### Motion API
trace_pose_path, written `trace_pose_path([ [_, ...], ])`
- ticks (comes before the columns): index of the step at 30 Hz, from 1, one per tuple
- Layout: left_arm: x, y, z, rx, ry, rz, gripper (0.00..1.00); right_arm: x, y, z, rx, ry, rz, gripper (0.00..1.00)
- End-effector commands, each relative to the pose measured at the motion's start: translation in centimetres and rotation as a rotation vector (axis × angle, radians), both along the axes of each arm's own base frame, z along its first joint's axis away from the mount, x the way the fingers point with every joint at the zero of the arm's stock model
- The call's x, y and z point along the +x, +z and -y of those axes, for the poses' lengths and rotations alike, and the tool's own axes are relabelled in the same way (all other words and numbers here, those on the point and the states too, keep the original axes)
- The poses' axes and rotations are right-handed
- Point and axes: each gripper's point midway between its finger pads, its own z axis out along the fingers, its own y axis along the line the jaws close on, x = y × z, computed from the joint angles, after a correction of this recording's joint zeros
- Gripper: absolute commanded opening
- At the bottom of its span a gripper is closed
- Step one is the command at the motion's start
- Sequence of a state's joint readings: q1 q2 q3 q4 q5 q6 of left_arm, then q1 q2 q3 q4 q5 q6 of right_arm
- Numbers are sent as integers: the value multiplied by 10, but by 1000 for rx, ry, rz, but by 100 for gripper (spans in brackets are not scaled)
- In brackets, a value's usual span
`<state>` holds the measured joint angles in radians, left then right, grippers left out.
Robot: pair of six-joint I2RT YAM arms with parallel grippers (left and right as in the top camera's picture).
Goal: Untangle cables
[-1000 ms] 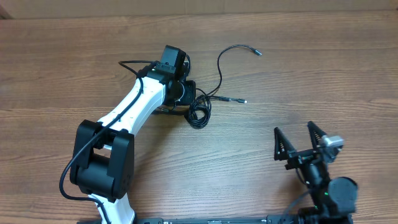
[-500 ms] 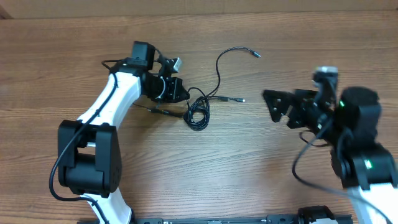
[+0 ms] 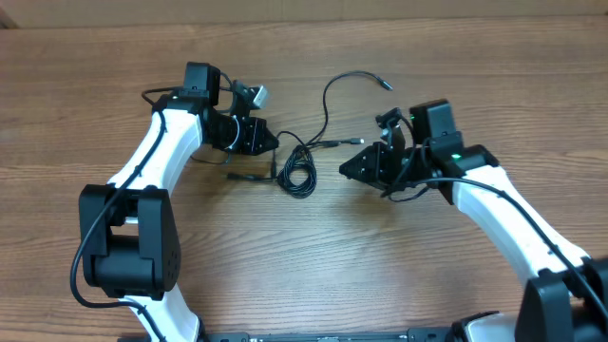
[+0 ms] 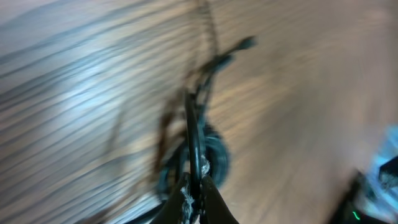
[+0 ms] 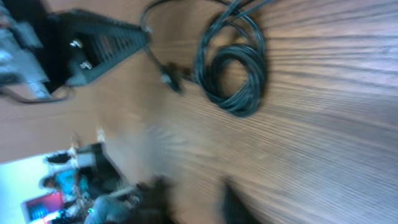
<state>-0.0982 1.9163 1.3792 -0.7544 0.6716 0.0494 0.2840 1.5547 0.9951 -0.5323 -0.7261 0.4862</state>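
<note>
1. Untangling looks barely begun. The left tool [image 3: 269,142] is pinched shut on one strand of the cables [image 3: 301,176], which lie mid-table between the arms. The right tool [image 3: 351,167] hangs just right of them, its fingers seemingly parted, though blurred.
2. The next move probably calls for the right tool to take a free end and draw it gently away from the left.
3. The cords are thin, black and limp: a small tight coil, with one strand arcing to a little plug [image 3: 385,84]. The table [image 3: 494,57] is smooth wood-grain.

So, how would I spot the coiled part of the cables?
On the wooden table, look between the left gripper and right gripper. The coil is the dark ring there: the only part of the cables wound into several loops, while the other strands trail singly.
</note>
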Motion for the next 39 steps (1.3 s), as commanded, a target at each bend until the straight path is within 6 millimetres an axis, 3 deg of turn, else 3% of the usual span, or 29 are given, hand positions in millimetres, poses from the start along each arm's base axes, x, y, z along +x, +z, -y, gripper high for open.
trace_pose_path([
  [1,9,-17,-23,156,157,-60,4,14,-19,1,-126,-85,2,43],
  [3,5,-19,-20,157,150,-75,4,15,-27,-3,-181,-91,24,53],
  [6,-7,-21,-9,156,135,-124,49,19,-49,0,-304,-211,-13,54],
  [7,-13,-21,-4,160,124,-141,54,20,-57,1,-334,-250,-33,53],
  [10,-26,-23,6,176,89,-173,71,23,-72,-18,-337,-254,-25,38],
  [12,-30,-27,10,215,94,-183,75,28,-82,-33,-320,-233,3,24],
  [14,-31,-35,4,311,188,-210,74,33,-92,-37,-309,-255,-13,21],
  [16,-33,-40,2,357,211,-212,70,35,-93,-38,-300,-263,-12,38],
  [20,-23,-47,-1,428,293,-163,65,35,-91,-47,-292,-251,20,40],
  [21,-21,-46,3,410,293,-157,61,34,-91,-49,-297,-253,25,40],
  [23,-19,-45,11,389,314,-157,41,35,-94,-49,-321,-314,29,40],
  [30,-33,-59,19,426,325,-173,44,43,-90,-51,-361,-393,100,40],
  [31,-35,-62,20,425,335,-179,41,43,-90,-51,-362,-393,100,41],
  [32,-38,-66,21,425,331,-179,29,43,-90,-51,-362,-394,100,41],
  [33,-41,-70,20,438,326,-182,4,43,-90,-51,-365,-390,102,42],
  [39,-39,-47,27,365,110,-88,4,42,-91,-51,-366,-388,99,52],
])
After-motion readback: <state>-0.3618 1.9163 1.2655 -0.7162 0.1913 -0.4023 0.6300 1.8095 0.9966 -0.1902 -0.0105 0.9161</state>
